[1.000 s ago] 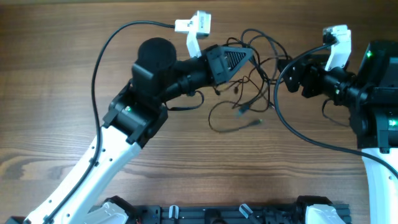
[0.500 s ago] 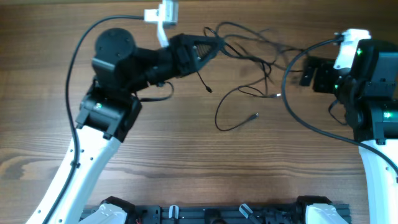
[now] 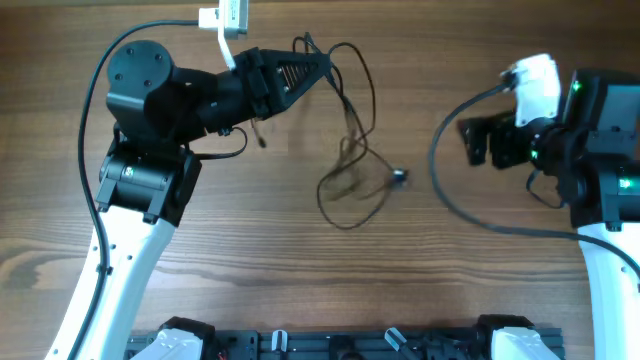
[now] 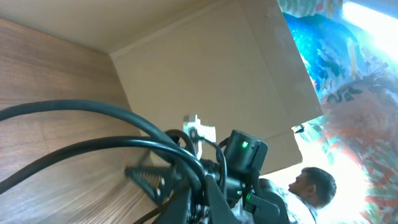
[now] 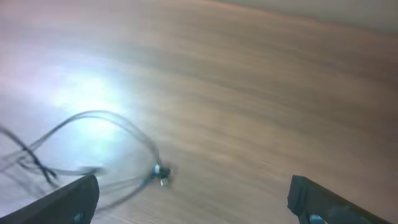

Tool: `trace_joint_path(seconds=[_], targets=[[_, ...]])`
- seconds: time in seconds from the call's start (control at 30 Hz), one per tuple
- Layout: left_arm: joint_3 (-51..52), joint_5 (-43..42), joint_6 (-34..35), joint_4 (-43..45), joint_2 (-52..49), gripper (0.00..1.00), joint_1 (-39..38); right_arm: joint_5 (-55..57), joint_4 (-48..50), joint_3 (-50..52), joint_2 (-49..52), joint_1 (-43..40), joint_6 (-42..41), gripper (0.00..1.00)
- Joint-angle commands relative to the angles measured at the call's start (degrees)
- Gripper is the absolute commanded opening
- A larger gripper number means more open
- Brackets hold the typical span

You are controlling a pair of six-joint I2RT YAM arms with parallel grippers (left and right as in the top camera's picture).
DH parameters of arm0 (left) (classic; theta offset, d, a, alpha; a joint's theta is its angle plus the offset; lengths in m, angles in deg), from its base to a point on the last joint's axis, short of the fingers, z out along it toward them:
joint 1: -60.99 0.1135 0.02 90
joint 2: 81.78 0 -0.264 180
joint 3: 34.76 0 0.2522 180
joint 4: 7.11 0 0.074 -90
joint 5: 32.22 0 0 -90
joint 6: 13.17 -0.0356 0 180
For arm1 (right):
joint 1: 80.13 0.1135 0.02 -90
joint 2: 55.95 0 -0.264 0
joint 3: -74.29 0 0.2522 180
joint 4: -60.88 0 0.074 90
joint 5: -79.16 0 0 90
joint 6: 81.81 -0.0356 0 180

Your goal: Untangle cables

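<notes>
The cables are thin black cords that hang from my left gripper at the upper middle. They trail down into a loose loop on the table, with a small plug at the right end. My left gripper is shut on the cables near their top. In the left wrist view, blurred dark strands sweep in to the shut jaws at the bottom edge. My right gripper is open and empty, right of the plug and apart from it. The right wrist view shows the plug and blurred cords ahead of its spread fingertips.
Thick black robot wiring curves across the table left of the right arm. More of it arcs over the left arm. A black rail runs along the table's front edge. A person shows beyond the table in the left wrist view.
My left arm has swung left and dragged the cables with it, so the bundle now hangs in one long strand and loop. The right gripper has opened wider and sits clear of the cords.
</notes>
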Motion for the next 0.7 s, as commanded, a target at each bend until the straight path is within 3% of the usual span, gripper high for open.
trace_joint_path(seconds=[0.0, 0.17, 0.27, 0.47, 0.67], targets=[[-0.5, 4.4, -0.1, 0.3, 1.3, 0.04, 0.7, -11.8, -1.2, -0.3, 0.5, 0.0, 8.8, 1.0], [-0.5, 5.2, 0.1, 0.2, 1.3, 0.04, 1.0, -31.0, -2.5, -0.3, 0.5, 0.0, 17.6, 1.0], [-0.5, 5.0, 0.8, 0.3, 1.3, 0.04, 0.0, -40.3, -1.1, -0.3, 0.5, 0.0, 17.3, 1.0], [-0.5, 6.8, 4.5, 8.4, 1.3, 0.04, -7.5, -40.0, 2.0, -0.3, 0.5, 0.0, 12.3, 1.0], [-0.5, 8.0, 4.9, 11.5, 1.3, 0.04, -13.8, -31.1, 10.3, -0.3, 0.8, 0.0, 1.9, 1.0]])
